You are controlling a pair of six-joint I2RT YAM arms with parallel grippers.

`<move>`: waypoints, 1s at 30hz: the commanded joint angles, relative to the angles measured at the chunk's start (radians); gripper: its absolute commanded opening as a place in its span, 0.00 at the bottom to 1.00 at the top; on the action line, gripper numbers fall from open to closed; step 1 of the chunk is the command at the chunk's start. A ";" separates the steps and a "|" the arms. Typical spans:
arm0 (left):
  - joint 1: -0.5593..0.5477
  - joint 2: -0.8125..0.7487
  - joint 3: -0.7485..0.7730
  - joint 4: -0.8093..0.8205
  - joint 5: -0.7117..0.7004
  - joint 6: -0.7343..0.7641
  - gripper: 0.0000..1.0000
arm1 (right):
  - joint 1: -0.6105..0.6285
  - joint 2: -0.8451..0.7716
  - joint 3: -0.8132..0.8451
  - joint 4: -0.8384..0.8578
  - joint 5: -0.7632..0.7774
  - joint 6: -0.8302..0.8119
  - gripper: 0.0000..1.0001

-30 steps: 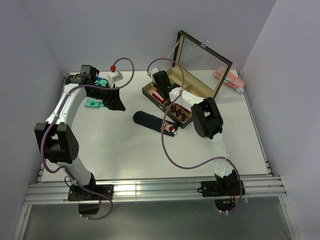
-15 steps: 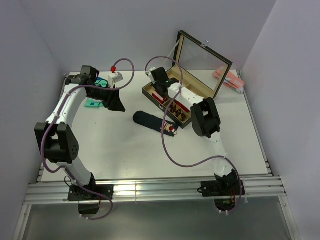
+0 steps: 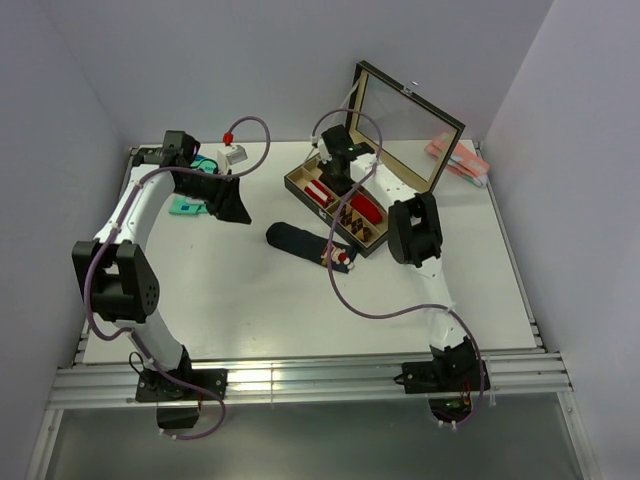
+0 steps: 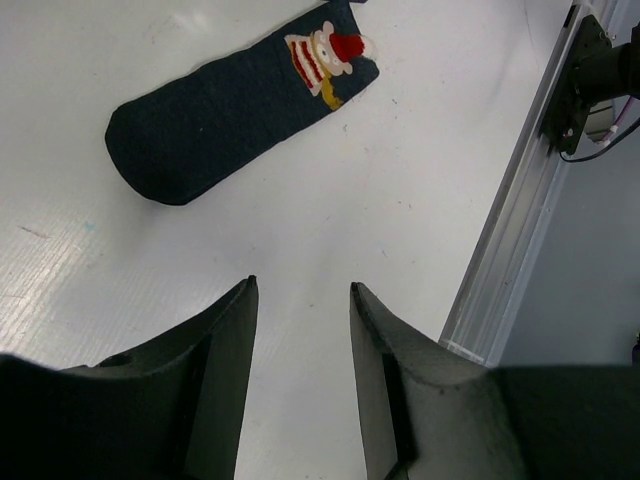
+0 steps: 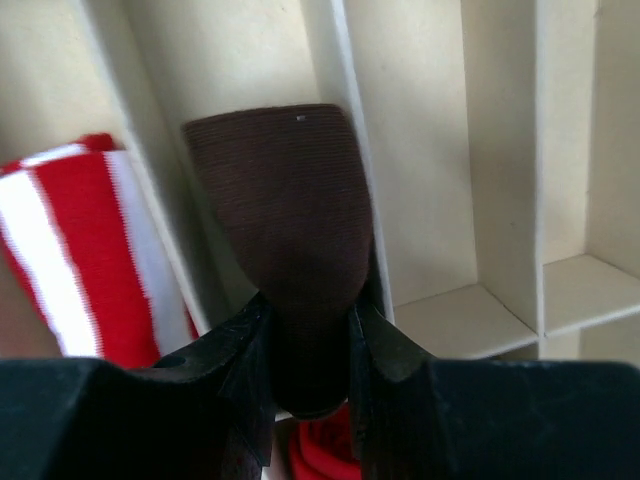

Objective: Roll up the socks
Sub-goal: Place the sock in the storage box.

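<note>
White counter (image 3: 250, 300) boxed in by pale lilac walls, seen from above, with two robot arms bolted at its near edge. At the far middle stands an open case (image 3: 410, 135) with small compartments, its lid up. The right gripper (image 5: 308, 340) hangs over the case, its jaws pinching the lower end of a brown sock (image 5: 280, 190) that lies along a divider between compartments. A striped roll (image 5: 70, 260) sits in the compartment beside it. The brown sock may already be a compact roll, though the wrist view is too close to be sure.

Just in front of the case, a navy sock (image 4: 230, 110) with a small red-and-white figure near one end lies flat and unrolled on the counter, touched by neither arm. The left gripper (image 4: 300, 300) hovers toward the far left, apart from it, with jaws spread and holding nothing.

Judging from this, one sock is nearly dealt with. The navy one is not yet rolled or stowed.
</note>
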 commanded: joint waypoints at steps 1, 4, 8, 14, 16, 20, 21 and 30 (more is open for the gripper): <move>-0.009 0.011 0.049 -0.016 0.034 0.006 0.47 | -0.031 0.036 0.051 -0.115 -0.024 0.032 0.01; -0.018 0.011 0.045 -0.001 0.028 -0.008 0.48 | -0.036 0.062 0.073 -0.129 -0.039 0.034 0.01; -0.032 0.002 0.031 0.016 0.016 -0.017 0.48 | -0.036 0.056 0.056 -0.115 -0.039 0.045 0.02; -0.040 0.008 0.042 0.017 0.007 -0.026 0.49 | -0.039 -0.006 0.018 -0.068 -0.010 0.055 0.46; -0.041 0.011 0.048 0.019 0.011 -0.027 0.50 | -0.039 -0.018 0.011 -0.057 -0.002 0.065 0.54; -0.046 0.013 0.051 0.022 0.011 -0.031 0.50 | -0.039 -0.067 -0.028 -0.022 -0.007 0.081 0.61; -0.047 0.014 0.051 0.020 0.010 -0.029 0.50 | -0.039 -0.076 -0.038 -0.011 -0.013 0.088 0.61; -0.049 0.021 0.056 0.020 0.010 -0.024 0.50 | -0.051 -0.176 -0.061 0.053 -0.008 0.121 0.63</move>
